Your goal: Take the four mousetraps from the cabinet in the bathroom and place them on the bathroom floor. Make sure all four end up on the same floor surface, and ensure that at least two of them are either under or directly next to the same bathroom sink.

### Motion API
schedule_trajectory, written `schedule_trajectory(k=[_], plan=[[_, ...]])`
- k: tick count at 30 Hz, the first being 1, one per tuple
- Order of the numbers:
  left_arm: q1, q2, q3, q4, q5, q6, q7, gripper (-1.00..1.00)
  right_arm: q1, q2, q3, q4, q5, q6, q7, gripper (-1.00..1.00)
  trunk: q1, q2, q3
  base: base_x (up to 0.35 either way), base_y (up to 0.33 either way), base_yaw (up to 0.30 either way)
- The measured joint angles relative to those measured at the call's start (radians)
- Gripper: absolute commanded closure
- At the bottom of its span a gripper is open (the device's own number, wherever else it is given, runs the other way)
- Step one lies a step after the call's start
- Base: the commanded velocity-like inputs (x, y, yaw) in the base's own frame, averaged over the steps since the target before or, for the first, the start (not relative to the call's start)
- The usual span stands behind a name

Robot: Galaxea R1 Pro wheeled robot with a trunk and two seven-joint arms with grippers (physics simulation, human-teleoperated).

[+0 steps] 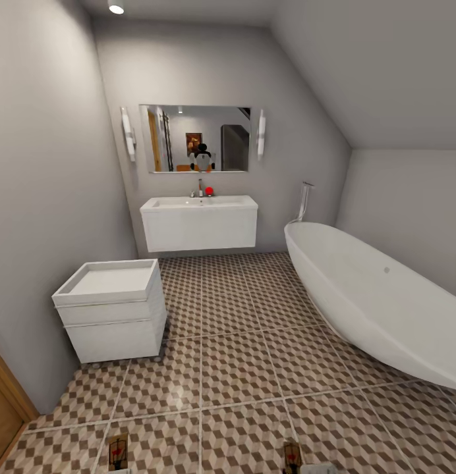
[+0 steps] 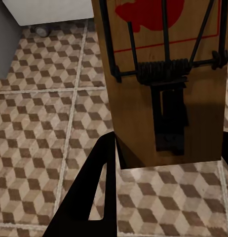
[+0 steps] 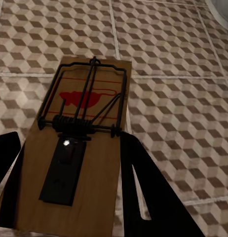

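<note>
The left gripper was closed on a mousetrap, its dark fingers clamped against the board's lower end above the patterned floor. The right gripper likewise gripped a second mousetrap, fingers pressed to either long edge, with the red spot and wire frame facing the camera. In the head view both traps appeared at the bottom edge, one at the left and one at the right, well apart. Ahead, the white sink hung on the far wall beneath a mirror, a bathtub stood at the right, and a square white drawer cabinet at the left.
</note>
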Motion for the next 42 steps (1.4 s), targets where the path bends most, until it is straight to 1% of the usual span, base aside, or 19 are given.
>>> schedule_trajectory(k=[3,14,22,24,26,28,29,31,33,36,38,39,40,42], plan=[[0.000,0.000,0.000,0.000,0.000,0.000,0.000,1.00,0.000,-0.001,-0.001,0.000,0.000,-0.012,-0.001,1.00,0.000,0.000,-0.001,0.239,0.000,0.000],[0.000,0.000,0.000,0.000,0.000,0.000,-0.001,1.00,0.000,-0.003,-0.001,0.000,0.000,-0.015,-0.001,1.00,0.000,0.000,-0.015,0.251,-0.065,0.000],[0.000,0.000,0.000,0.000,0.000,0.000,-0.001,1.00,0.000,-0.005,-0.002,0.000,0.004,-0.016,-0.002,1.00,0.000,0.000,-0.020,0.251,-0.156,0.000],[0.000,0.000,0.000,0.000,0.000,0.000,-0.001,1.00,0.000,-0.011,-0.003,0.000,0.005,-0.017,-0.003,1.00,0.000,0.000,-0.020,0.247,-0.195,0.000],[0.000,0.000,0.000,0.000,0.000,0.000,-0.001,1.00,0.000,-0.022,-0.004,0.000,0.005,-0.018,-0.004,1.00,0.000,0.000,-0.020,0.245,-0.197,0.000],[0.000,0.000,0.000,0.000,0.000,0.000,0.000,1.00,0.000,-0.055,-0.012,0.000,0.003,-0.031,-0.007,1.00,0.000,0.000,-0.020,0.243,-0.198,0.000],[0.000,0.001,0.000,0.000,0.000,0.000,0.000,1.00,0.000,-0.075,-0.015,-0.002,0.001,-0.035,-0.008,1.00,0.000,0.000,-0.020,0.242,-0.198,0.000],[0.000,0.001,0.000,0.000,0.000,0.000,0.000,1.00,-0.001,-0.128,-0.022,-0.026,-0.004,-0.039,-0.010,1.00,0.000,0.000,-0.020,0.240,-0.198,0.000],[0.000,0.001,0.000,0.000,0.000,0.001,0.001,1.00,-0.001,-0.174,-0.021,-0.090,-0.003,-0.034,-0.009,1.00,0.000,0.000,-0.020,0.236,-0.198,0.000],[0.000,0.002,0.000,0.000,0.000,0.000,0.003,1.00,-0.001,-0.188,-0.015,-0.127,-0.002,-0.030,0.001,1.00,0.000,0.000,-0.020,0.223,-0.192,0.000],[0.000,0.003,0.000,0.000,0.000,0.000,0.005,1.00,0.000,-0.183,-0.009,-0.137,-0.001,-0.034,0.037,1.00,0.000,0.000,-0.020,0.151,-0.133,0.000],[0.000,0.003,0.000,0.000,0.000,0.000,0.005,1.00,0.000,-0.178,-0.008,-0.139,-0.001,-0.037,0.069,1.00,0.000,0.000,-0.020,0.065,-0.058,0.000],[0.000,0.004,0.000,0.000,0.000,0.000,0.005,1.00,0.000,-0.175,-0.006,-0.140,0.001,-0.040,0.133,1.00,0.000,0.000,-0.020,0.041,-0.037,0.000],[0.000,0.004,0.000,0.000,0.000,0.000,0.006,1.00,0.000,-0.178,-0.009,-0.140,0.000,-0.042,0.208,1.00,0.000,0.000,-0.020,0.022,-0.019,0.000]])
